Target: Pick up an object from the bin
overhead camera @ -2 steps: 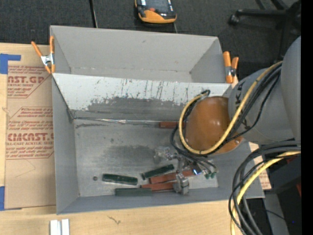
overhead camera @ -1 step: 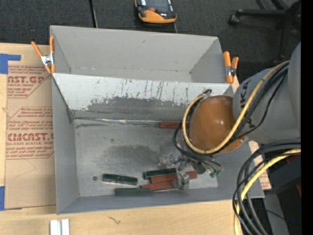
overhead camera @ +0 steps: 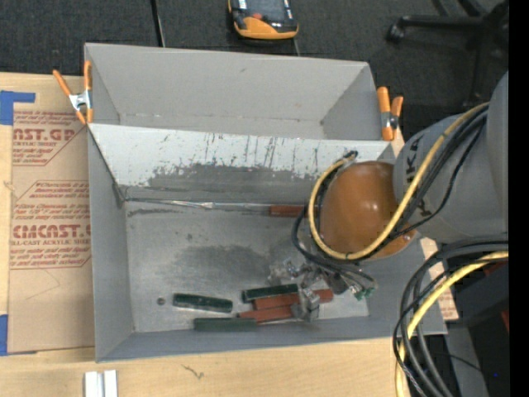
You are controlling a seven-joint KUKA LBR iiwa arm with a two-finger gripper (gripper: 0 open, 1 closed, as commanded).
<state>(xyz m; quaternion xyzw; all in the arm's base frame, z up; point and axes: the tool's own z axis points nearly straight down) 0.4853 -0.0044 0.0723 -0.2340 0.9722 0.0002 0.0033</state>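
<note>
Gripper (overhead camera: 304,293) low at the bin's (overhead camera: 111,246) floor, lower right of the view, beneath the orange wrist cover (overhead camera: 359,209) w/ looped cables (overhead camera: 318,222). We see it directly over a red-brown stick (overhead camera: 271,306) and a dark green stick (overhead camera: 266,291), approx. side by side. We cannot tell whether it is open or closed. Two further green sticks (overhead camera: 202,303) lie to the left; a red-brown piece (overhead camera: 286,211) rests by the back wall.

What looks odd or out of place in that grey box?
Nothing spilled. The sloped back wall is badly scuffed, and one reddish bar lies alone at its foot, apart from the green and reddish bars heaped by the pincer.
</note>
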